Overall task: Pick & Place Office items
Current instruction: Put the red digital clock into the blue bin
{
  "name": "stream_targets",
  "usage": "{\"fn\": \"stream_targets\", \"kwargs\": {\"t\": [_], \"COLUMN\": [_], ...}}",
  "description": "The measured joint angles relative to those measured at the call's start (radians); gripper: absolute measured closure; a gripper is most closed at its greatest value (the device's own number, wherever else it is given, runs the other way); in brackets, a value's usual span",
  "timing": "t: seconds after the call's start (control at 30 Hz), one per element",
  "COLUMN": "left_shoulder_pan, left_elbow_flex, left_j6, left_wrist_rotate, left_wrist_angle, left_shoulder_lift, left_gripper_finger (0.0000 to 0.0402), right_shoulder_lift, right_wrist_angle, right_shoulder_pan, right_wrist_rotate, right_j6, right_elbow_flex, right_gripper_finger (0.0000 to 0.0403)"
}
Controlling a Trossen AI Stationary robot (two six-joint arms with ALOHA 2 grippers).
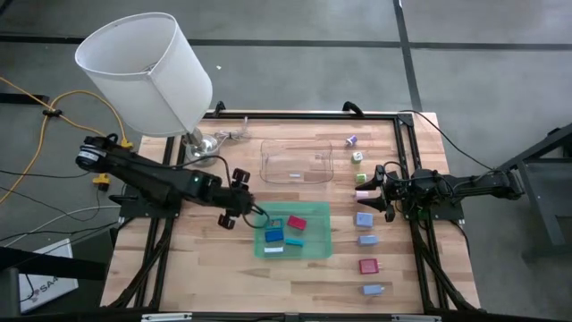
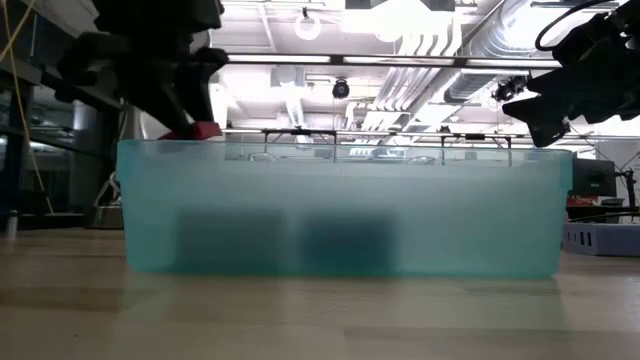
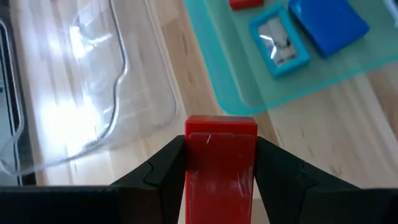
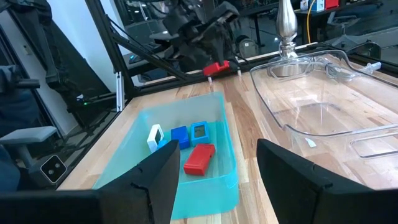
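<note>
High view. The left gripper (image 1: 253, 213) hangs at the left rim of the green translucent tray (image 1: 323, 243), near its far left corner; the right gripper (image 1: 372, 188) waits on the right side of the table, beside a line of loose blocks, the blue block (image 1: 365, 218) and the red block (image 1: 368, 266) among them. The left arm is thus the nearer to the tray. In the tray lie a red flat block (image 1: 297, 223), blue pieces and a white piece (image 1: 274, 249). The clear plastic tray (image 1: 270, 159) sits beyond, near the lamp (image 1: 147, 72).

Low view. A red block (image 2: 203, 130) shows at the tip of the dark left gripper, level with the tray's upper rim, at the tray's left end.

Left wrist view. The two fingers (image 3: 281, 177) are closed against the sides of the red block (image 3: 221, 162), gripping it at moderate width; its long axis runs forward between them. The tray's corner lies just ahead of the block, with a framed teal block (image 3: 279, 40) and a blue block (image 3: 328, 25) inside. The block is judged to need carrying forward over the rim before release.

Right wrist view. The right arm's fingers (image 4: 291, 174) stand apart and hold nothing. Across the tray, the left gripper holds the red block (image 4: 217, 67) above the far rim.
</note>
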Motion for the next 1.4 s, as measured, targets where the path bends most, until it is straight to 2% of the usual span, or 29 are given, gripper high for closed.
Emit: {"fn": "stream_targets", "kwargs": {"t": [0.33, 0.8, 1.07, 1.23, 1.4], "left_shoulder_pan": [-0.03, -0.036, -0.036, -0.042, -0.052], "left_elbow_flex": [0.12, 0.361, 0.42, 0.425, 0.424], "left_j6": [0.048, 0.179, 0.182, 0.193, 0.183], "left_wrist_rotate": [0.001, 0.047, 0.113, 0.169, 0.176], "left_wrist_angle": [0.046, 0.074, 0.168, 0.248, 0.294], "left_shoulder_lift": [0.123, 0.409, 0.539, 0.574, 0.588], "left_gripper_finger": [0.0245, 0.0245, 0.0245, 0.0245, 0.0245], "right_shoulder_lift": [0.0, 0.0, 0.001, 0.004, 0.013], "right_wrist_angle": [0.0, -0.001, -0.001, 0.0, -0.001], "right_shoulder_pan": [0.0, 0.0, 0.0, 0.0, 0.0], "right_wrist_rotate": [0.0, 0.0, 0.0, 0.0, 0.0], "right_j6": [0.0, 0.0, 0.0, 0.0, 0.0], "right_elbow_flex": [0.0, 0.0, 0.0, 0.0, 0.0], "right_gripper_finger": [0.0201, 0.0201, 0.0201, 0.0201, 0.0201]}}
